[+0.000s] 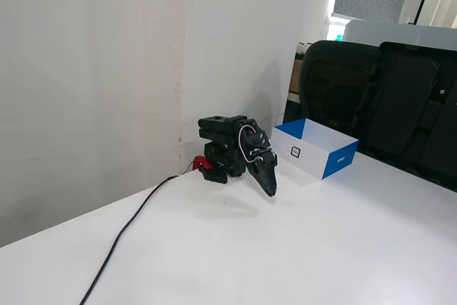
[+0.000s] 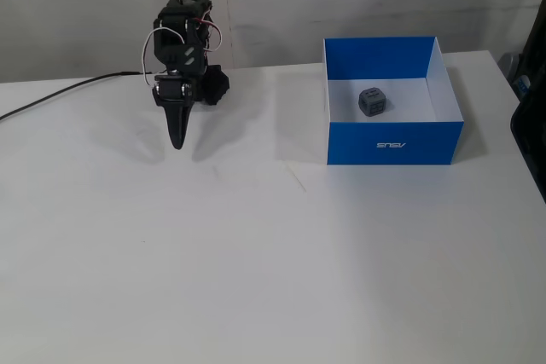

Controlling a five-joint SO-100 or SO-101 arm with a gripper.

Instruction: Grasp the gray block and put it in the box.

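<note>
The gray block (image 2: 372, 101) is a small dull-gray cube lying inside the box (image 2: 392, 141), on its white floor near the middle. The box has blue and white sides; in a fixed view (image 1: 339, 161) it stands to the right of the arm with a small black-outlined square label, and the block is hidden behind its wall there. My gripper (image 2: 177, 140) is folded down at the arm's base, well to the left of the box, its black fingers together and pointing down at the table. It also shows in a fixed view (image 1: 270, 191). It holds nothing.
A black cable (image 1: 128, 226) runs from the arm's base across the white table (image 2: 256, 270) towards the left. A wall stands close behind the arm. Black chairs (image 1: 385, 98) stand past the table's far edge beyond the box.
</note>
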